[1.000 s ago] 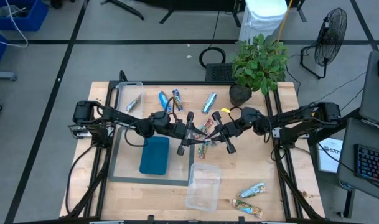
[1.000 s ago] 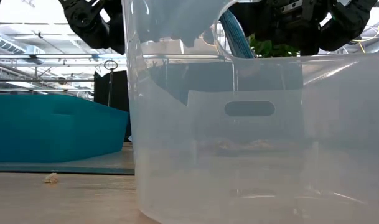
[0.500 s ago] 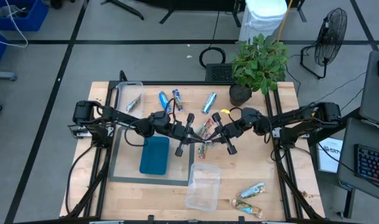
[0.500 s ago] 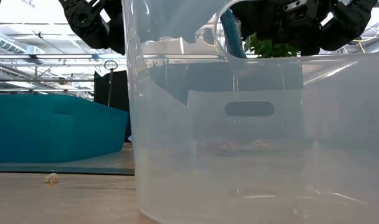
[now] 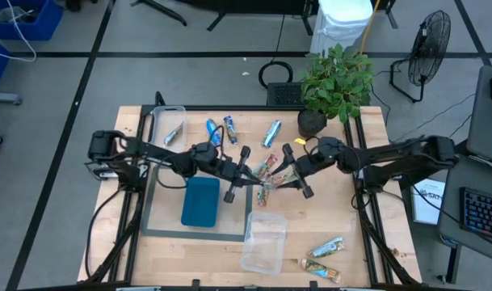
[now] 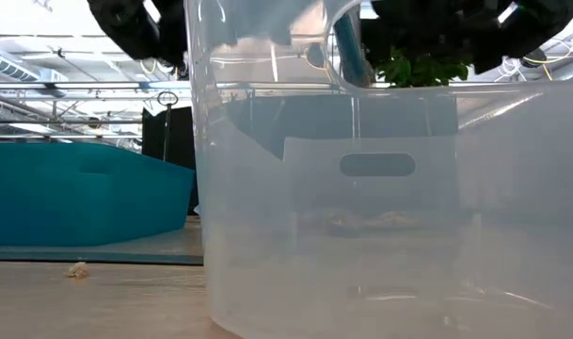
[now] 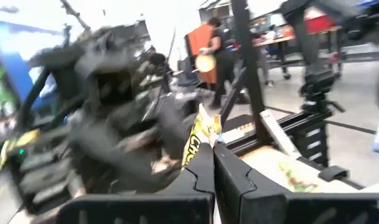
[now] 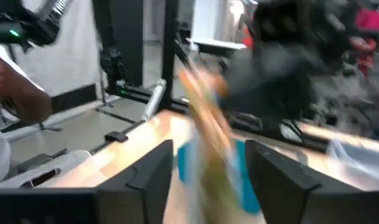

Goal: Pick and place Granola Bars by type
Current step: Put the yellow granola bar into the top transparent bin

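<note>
Granola Bars [image 5: 266, 171] spread across the wooden table [image 5: 375, 242], 1 of them, a red-green multicoloured bar [image 5: 264, 173], lifted at mid-table between both grippers. Left gripper [image 5: 252, 175] reaching in from the left, just right of the teal tray's [image 5: 200, 202] far end; fingers [image 7: 200, 176] pressed together in the left wrist view, pinching the yellow-printed end of that multicoloured bar [image 7: 200, 138], wrapper sticking up beyond the fingertips. Right gripper [image 5: 276, 177] facing it from the right, tips close to the left gripper's. Right fingers [image 8: 153, 171] spread wide in the right wrist view, with the same bar [image 8: 208, 134] blurred in the gap between them; contact with either finger not clear.

Elsewhere: 3 blue bars [image 5: 214, 131] lying far of the grippers, 2 side by side at left and 1 [image 5: 271, 132] further right, near the potted plant [image 5: 334, 83]. 1 silver bar [image 5: 174, 134] inside the clear tub [image 5: 158, 120] at the far left corner. 2 more bars [image 5: 325, 247] flat at the near right corner, well apart from both grippers. Second clear tub [image 5: 266, 250] near of the grippers, just right of the tray, filling most of the low view [image 6: 380, 188]; nothing made out inside it.
</note>
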{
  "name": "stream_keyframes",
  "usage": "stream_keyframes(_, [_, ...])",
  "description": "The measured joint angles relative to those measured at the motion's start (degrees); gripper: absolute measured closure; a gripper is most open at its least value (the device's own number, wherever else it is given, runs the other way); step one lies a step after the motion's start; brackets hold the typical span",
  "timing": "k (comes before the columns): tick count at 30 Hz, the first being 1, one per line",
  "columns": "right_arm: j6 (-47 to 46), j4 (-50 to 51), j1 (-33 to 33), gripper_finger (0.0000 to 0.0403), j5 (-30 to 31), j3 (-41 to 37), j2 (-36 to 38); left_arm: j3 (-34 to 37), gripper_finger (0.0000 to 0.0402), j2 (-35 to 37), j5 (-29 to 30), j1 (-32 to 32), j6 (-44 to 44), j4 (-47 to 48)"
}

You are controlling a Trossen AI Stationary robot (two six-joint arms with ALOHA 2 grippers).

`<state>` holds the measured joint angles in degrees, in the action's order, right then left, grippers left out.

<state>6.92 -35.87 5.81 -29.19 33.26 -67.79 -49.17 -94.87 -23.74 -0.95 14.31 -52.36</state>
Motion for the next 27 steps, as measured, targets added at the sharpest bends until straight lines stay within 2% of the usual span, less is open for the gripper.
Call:
stream_keyframes(3, [-1.04, 9.85, 1.14, 0.0182, 1.56, 0.0, 6.52, -0.01, 0.0401, 3.48, 2.57, -0.1, 2.45, 7.29])
stream_keyframes(6, [-1.27, 21.67, 2.16, 0.0182, 8.23, -0.02, 13.04, 0.54, 0.0401, 7.15, 5.64, -0.16, 4.67, 12.25])
stream_keyframes(9, [-1.49, 26.39, 2.27, 0.019, 14.26, -1.7, 18.39, 2.88, 0.0401, 11.62, 6.84, -0.04, 6.1, 14.85])
stream_keyframes(14, [-2.87, 25.49, 2.27, 0.0203, 20.53, -7.59, 25.98, 9.37, 0.0401, 19.39, 11.75, -0.64, 6.43, 15.39])
stream_keyframes(20, [-6.1, 18.96, 2.27, 0.0211, 28.58, -16.46, 33.66, 17.09, 0.0401, 30.45, 19.05, -0.7, 4.95, 15.87])
stream_keyframes(27, [-7.59, 6.16, 2.4, 0.0213, 30.46, -27.24, 38.9, 22.67, 0.0401, 43.62, 26.58, -0.7, 3.34, 21.15])
